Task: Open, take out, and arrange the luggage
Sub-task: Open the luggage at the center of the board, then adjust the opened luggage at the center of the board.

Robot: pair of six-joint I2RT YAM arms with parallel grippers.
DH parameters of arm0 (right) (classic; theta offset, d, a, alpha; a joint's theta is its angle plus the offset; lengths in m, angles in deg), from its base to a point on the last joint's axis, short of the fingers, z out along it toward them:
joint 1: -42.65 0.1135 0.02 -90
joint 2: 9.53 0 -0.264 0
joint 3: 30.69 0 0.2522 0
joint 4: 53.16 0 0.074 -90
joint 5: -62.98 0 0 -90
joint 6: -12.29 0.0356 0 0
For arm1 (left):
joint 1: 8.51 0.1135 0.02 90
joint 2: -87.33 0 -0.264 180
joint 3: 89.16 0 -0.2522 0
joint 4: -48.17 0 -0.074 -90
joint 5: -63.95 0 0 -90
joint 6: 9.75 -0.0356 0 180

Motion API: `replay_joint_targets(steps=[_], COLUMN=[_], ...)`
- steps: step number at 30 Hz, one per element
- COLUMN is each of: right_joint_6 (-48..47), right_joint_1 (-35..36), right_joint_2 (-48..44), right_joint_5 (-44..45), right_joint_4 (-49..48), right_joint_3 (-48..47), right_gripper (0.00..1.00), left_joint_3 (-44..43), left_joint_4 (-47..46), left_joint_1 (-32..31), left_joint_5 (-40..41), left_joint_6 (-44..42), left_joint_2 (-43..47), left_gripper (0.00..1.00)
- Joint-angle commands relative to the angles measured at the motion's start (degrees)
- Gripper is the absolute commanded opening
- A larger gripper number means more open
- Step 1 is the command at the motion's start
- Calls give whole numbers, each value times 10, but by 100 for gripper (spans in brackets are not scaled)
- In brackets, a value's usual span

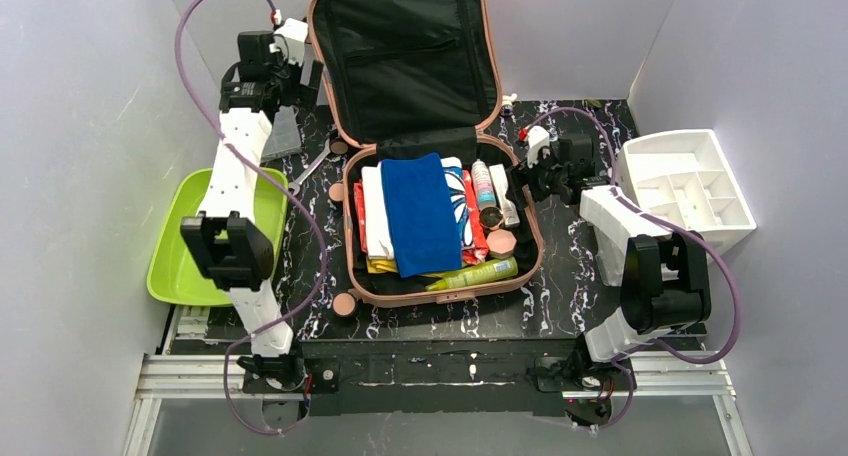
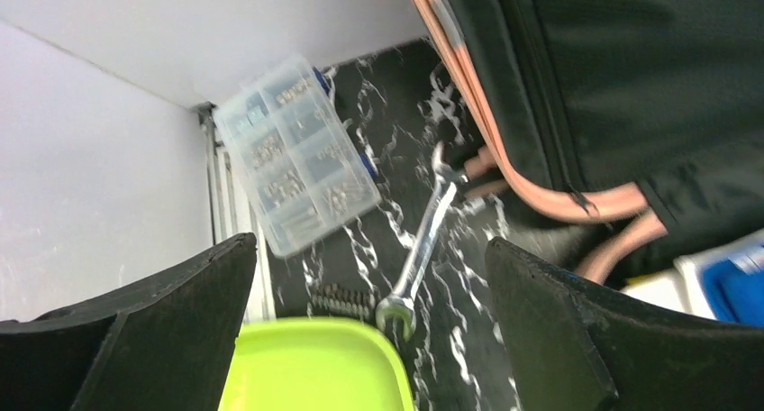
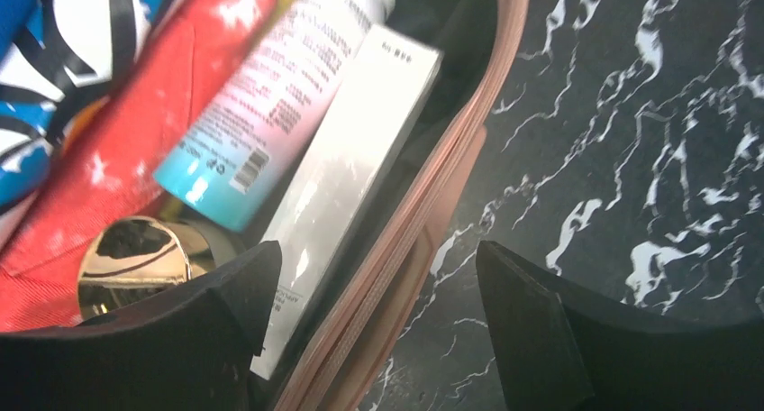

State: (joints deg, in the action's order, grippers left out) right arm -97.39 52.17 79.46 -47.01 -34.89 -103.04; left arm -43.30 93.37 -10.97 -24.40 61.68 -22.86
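Nearby, a wrench (image 1: 312, 166) lies between luggage (image 1: 404, 51) and green tray (image 1: 176, 266).

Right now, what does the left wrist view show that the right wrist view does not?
Only the left wrist view: a clear plastic compartment box, a silver metal wrench and a lime-green plastic tray. Only the right wrist view: a pink-and-blue printed tube, a flat white carton and a round gold lid. Both: the rim of the salmon-pink hard-shell suitcase and the black marbled table.
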Motion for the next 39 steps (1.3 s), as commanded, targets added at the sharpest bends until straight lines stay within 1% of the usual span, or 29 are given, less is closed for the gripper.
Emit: replay_joint_targets(steps=[1,4,7,9,12,17,22,26,29,33,35,39], right_joint_6=[-8,-2,6,7,8,8,-4,-14,-17,-21,-25,-26], right_joint_1=[1,1,1,1,1,1,1,1,1,1,1,1], right_joint_2=[-26,-25,-22,-22,-29,-36,-37,-39,-38,-34,-35,-39], right_joint_5=[6,8,8,6,1,-5,0,0,-7,-14,-16,-17], right_joint_4=[-32,-39,-40,-37,-27,-11,8,14,17,25,28,37], right_joint_3=[21,23,21,17,15,12,15,28,34,36,36,37], right_gripper=[87,85,81,78,74,61,54,53,52,51,50,45], left_joint_3=[135,258,362,417,474,528,569,578,581,585,588,598], left_joint_4=[-21,-32,-44,-49,-54,-54,-57,-60,-59,-56,-52,-49], left_joint_1=[3,2,-8,-17,-35,-71,-98,-99,-99,-99,-100,-100], left_joint_5=[-80,-119,-134,-139,-142,-126,-105,-103,-106,-104,-109,-119], left_joint_6=[29,36,29,28,24,9,3,2,-2,-1,-2,-7], left_joint_2=[154,234,291,318,347,367,359,350,349,346,346,342], left_gripper=[98,98,98,98,98,98,98,98,94,91,87,78])
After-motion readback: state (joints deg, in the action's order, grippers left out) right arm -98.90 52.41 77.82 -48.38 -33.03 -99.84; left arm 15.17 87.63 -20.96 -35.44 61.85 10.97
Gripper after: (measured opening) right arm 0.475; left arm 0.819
